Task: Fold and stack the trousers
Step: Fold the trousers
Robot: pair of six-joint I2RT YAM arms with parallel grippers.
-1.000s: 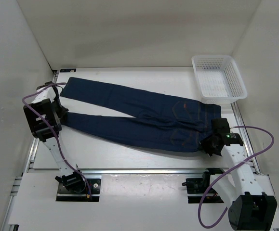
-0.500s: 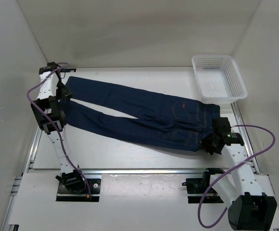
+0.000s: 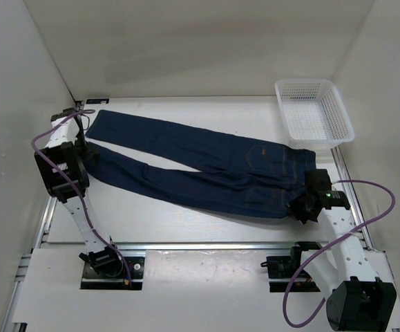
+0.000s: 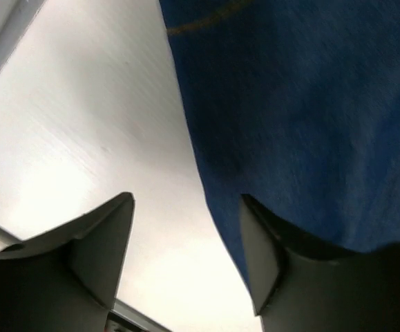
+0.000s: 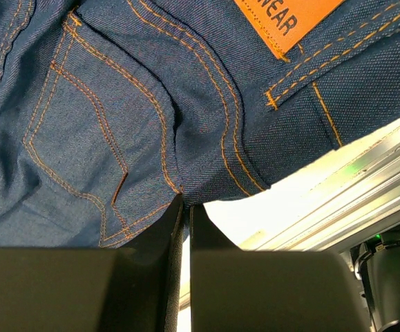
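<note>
Fingers (image 4: 99, 242) of the left gripper (image 4: 186, 199) stand well apart in the left wrist view, with nothing clamped between them. Bare table (image 4: 82, 124) fills most of the gap. The edge of the trousers (image 4: 310, 124) runs down to the right-hand finger, which lies over the denim.

In the right wrist view, the right gripper (image 5: 184, 200) has its fingers (image 5: 151, 277) pressed together, with only a sliver of light between them. Their tips meet the edge of the trousers below the waistband. A pinch of denim seems to be nipped there, though the contact itself is hidden. A back pocket with orange-brown stitching lies above the tips, and a tan leather patch (image 5: 286, 21) sits on the waistband.

In the top external view, the trousers (image 3: 200, 166) lie flat and back up, with the waistband just beside the near side of the white basket (image 3: 345, 128). Both legs stretch away from the basket. The right gripper (image 3: 298, 207) sits near the waistband corner farther from the basket. The left gripper (image 3: 88, 149) is at the leg hems, the end of the trousers farthest from the basket.
</note>
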